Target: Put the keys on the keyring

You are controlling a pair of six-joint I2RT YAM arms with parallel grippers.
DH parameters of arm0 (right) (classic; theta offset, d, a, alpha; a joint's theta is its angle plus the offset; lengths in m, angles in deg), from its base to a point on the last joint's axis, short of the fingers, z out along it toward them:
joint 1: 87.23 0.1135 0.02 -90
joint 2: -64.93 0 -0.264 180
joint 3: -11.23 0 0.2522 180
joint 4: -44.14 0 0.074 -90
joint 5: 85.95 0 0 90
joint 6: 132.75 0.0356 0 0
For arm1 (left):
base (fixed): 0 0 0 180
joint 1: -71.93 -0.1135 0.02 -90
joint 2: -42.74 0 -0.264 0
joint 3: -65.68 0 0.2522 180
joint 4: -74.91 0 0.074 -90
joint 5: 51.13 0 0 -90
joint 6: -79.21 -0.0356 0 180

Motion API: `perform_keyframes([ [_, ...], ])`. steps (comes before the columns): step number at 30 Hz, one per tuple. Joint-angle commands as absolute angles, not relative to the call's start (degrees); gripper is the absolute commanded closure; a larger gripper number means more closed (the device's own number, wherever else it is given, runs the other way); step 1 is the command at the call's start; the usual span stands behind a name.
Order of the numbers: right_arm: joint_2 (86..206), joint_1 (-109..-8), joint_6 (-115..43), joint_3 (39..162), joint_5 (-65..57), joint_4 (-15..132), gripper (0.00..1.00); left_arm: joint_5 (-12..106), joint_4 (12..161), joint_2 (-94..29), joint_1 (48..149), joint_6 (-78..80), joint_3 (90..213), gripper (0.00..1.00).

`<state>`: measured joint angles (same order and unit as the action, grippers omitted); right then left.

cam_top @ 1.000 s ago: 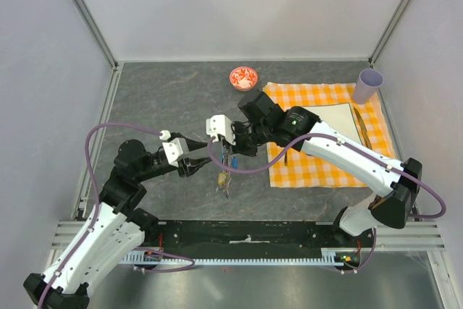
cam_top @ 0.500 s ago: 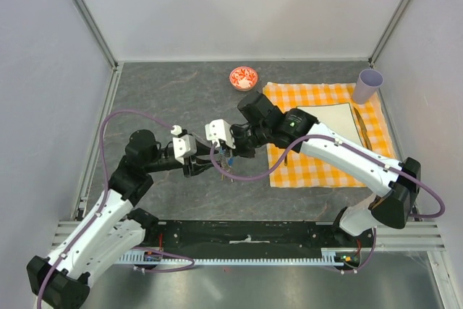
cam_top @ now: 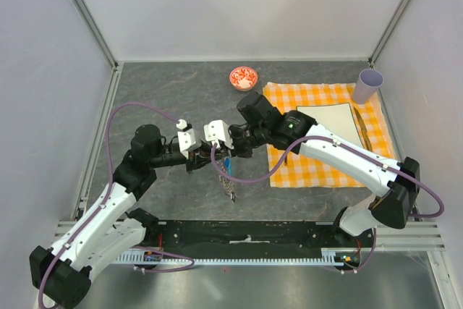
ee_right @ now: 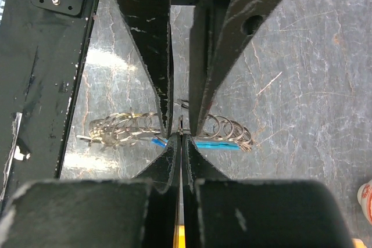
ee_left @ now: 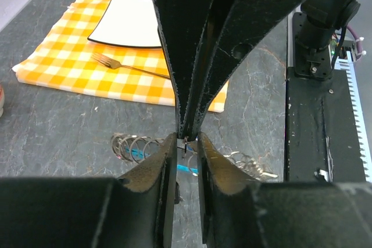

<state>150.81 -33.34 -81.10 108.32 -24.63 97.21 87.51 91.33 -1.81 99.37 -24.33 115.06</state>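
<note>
My right gripper point(cam_top: 227, 151) point(ee_right: 181, 136) is shut on the thin grey wire of the keyring point(ee_right: 216, 127), held above the grey table. The ring's light-blue strip point(ee_right: 216, 144) point(ee_left: 187, 169) runs under the fingertips. Several silvery loops of the wire hang in bunches on both sides of the grip. My left gripper point(cam_top: 208, 160) point(ee_left: 186, 146) faces the right one tip to tip. Its jaws are open, a narrow gap apart, with a short bit of wire between them, not touching either pad.
An orange checked cloth point(cam_top: 325, 168) point(ee_left: 64, 56) lies to the right with a white plate point(cam_top: 334, 122) point(ee_left: 131, 24) and a fork point(ee_left: 125, 65) on it. A red-and-white bowl point(cam_top: 244, 77) and a lilac cup point(cam_top: 367, 85) stand at the back. The black base rail point(ee_left: 317, 137) is near.
My left arm has moved slightly right until its gripper meets the right gripper's tips. The right gripper has stayed nearly still with the keyring; the wire loops still dangle below it.
</note>
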Motion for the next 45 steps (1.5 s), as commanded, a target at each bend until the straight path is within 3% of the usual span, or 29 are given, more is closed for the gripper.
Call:
perform_keyframes([
  [1,148.51,-33.00,-81.95,108.22,-26.89,92.62,1.00,86.16,91.31,-1.99,99.17,-24.67,117.59,0.77],
  [4,148.16,-33.00,-81.95,107.70,-26.54,92.27,1.00,85.81,92.80,-2.34,99.17,-25.29,117.85,0.77],
  [8,147.98,-32.91,-81.86,107.08,-26.09,92.09,1.00,85.01,94.74,-2.70,99.17,-26.08,118.38,0.69],
  [16,147.63,-33.09,-81.95,106.90,-25.92,91.57,1.00,84.66,96.05,-3.22,99.17,-26.78,118.73,0.68],
  [18,147.54,-33.09,-81.95,106.82,-26.09,91.65,1.00,84.92,96.41,-3.40,99.17,-27.05,119.00,0.71],
  [22,147.46,-33.00,-82.04,106.64,-26.44,91.56,1.00,85.19,96.41,-3.57,99.17,-26.96,119.26,0.87],
  [32,148.07,-32.91,-82.04,106.20,-27.67,91.74,1.00,87.12,95.44,-3.84,99.17,-25.55,119.87,0.78],
  [38,148.25,-33.00,-82.04,106.55,-28.55,91.65,1.00,88.44,95.35,-4.45,99.26,-25.12,119.96,0.96],
  [42,148.51,-33.00,-81.16,106.20,-28.64,90.78,1.00,88.01,94.92,-4.54,99.26,-24.59,120.23,0.98],
  [45,146.85,-33.17,-78.54,104.01,-26.98,87.62,0.83,85.72,90.54,-2.00,99.26,-22.75,118.21,0.98],
])
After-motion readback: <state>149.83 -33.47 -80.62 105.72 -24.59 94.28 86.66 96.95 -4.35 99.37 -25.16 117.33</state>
